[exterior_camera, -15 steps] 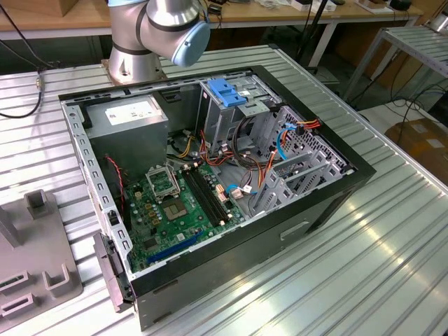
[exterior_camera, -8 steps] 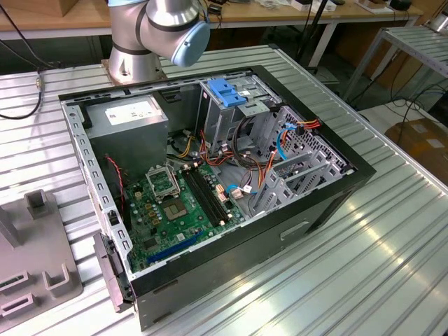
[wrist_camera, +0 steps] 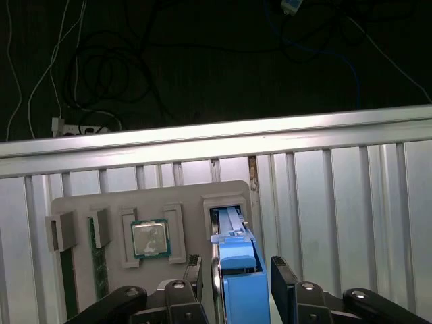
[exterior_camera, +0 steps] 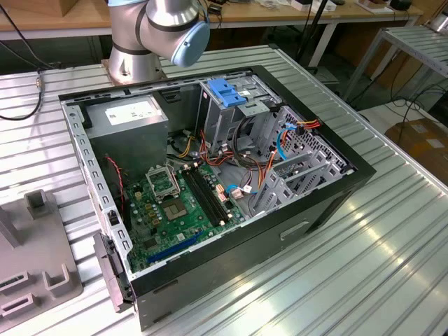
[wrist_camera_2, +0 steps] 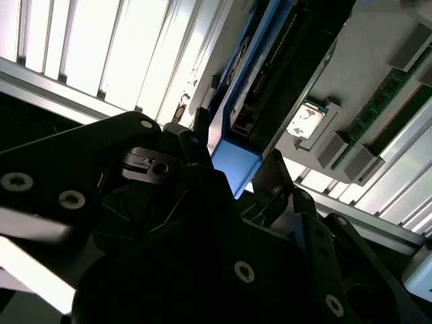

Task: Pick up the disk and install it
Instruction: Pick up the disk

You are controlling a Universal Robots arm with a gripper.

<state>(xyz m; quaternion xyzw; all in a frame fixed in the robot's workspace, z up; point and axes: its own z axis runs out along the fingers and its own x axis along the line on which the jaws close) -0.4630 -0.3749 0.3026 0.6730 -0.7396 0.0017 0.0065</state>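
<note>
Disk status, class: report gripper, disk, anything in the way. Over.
Gripper astride the disk, grip unconfirmed. Disk on edge at its slot in the grey tray. No obstruction seen around it.

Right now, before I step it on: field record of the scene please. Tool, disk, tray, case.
tool: down at the disk, straddling its near end; grip not readable
disk: blue-framed, standing on edge in a slot of the tray
tray: grey, on the ribbed metal table; also holds a processor and two memory sticks
case: open, lying on the table in the exterior view
drive cage: upright inside the case, blue bracket on top
status: disk not yet in the case
</note>
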